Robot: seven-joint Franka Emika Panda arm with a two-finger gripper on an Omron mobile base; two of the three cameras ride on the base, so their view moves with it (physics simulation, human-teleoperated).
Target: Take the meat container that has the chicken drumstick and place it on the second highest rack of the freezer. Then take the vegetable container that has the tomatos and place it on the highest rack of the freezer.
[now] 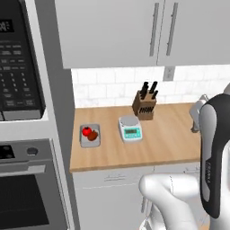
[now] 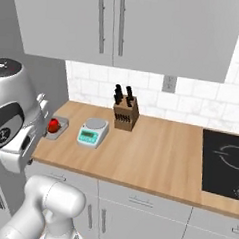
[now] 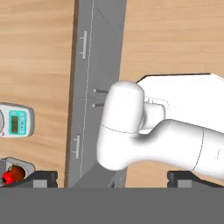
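The vegetable container [image 1: 90,136] is a small grey tray at the left end of the wooden counter. It holds the tomatos [image 1: 86,131], one bright red and one darker. In the right base view the vegetable container [image 2: 60,127] sits just past my arm, and in the hand view it [image 3: 24,166] lies at the bottom left corner. My gripper [image 3: 113,178] is open, high over the counter's front edge and pointing down. Nothing is between its fingertips [image 3: 43,177]. The tray lies off to one side of it. The meat container with the chicken drumstick and the freezer with its racks are out of view.
A white kitchen scale [image 1: 130,129] stands beside the tray, with a knife block [image 1: 144,106] behind it by the tiled wall. Black wall ovens [image 1: 20,90] rise left of the counter. A black cooktop [image 2: 224,163] lies at the right. Grey upper cabinets [image 2: 112,26] hang overhead.
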